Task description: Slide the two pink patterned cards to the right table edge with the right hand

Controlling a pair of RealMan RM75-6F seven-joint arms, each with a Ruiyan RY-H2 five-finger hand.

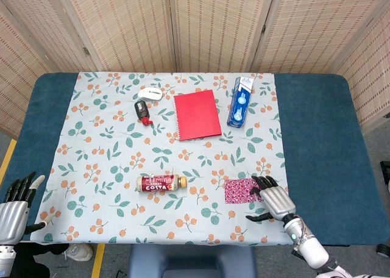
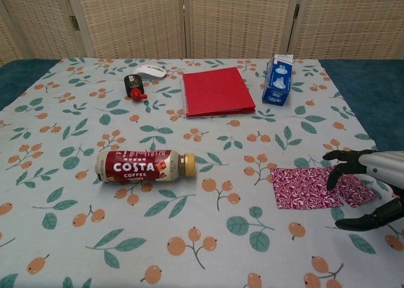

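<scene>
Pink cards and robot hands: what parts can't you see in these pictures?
- Right-hand pink card: chest view, the right hand's fingers cover part of it; whether they press on it is unclear.
- Head view: the two cards blur into one patch, too small to separate.
- Right hand: chest view, cut off by the right edge.
- Left hand: head view only, cut by the corner.
- Blue carton: print too small to read.

Far side: clip, mouse, notebook (image 1: 197, 114), carton (image 1: 240, 103), left to right.
Near middle: bottle (image 1: 161, 183) lying on tablecloth (image 1: 97, 150).
Near right: cards (image 1: 241, 190), right hand (image 1: 274, 200) touching their right end.
Near left: left hand (image 1: 13, 208), off the table.
</scene>
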